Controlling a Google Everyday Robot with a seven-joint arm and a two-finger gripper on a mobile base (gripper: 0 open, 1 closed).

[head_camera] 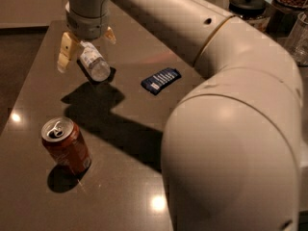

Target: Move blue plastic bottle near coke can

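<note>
The blue plastic bottle [94, 62], clear with a whitish label, lies tilted on the dark table at the upper left, its bottom end towards the camera. My gripper [86, 53] hangs over it from the top of the view. Its yellowish fingers [65, 53] stand on either side of the bottle's upper end, and a gap shows between the left finger and the bottle. The coke can [66, 146], red-orange with a silver top, stands upright at the lower left, well apart from the bottle and nearer the camera.
A flat dark blue snack packet [161, 80] lies right of the bottle. A jar with a black lid [248, 6] and a clear glass [299, 32] stand at the far right. My arm fills the right half. The table's left edge [29, 81] is near.
</note>
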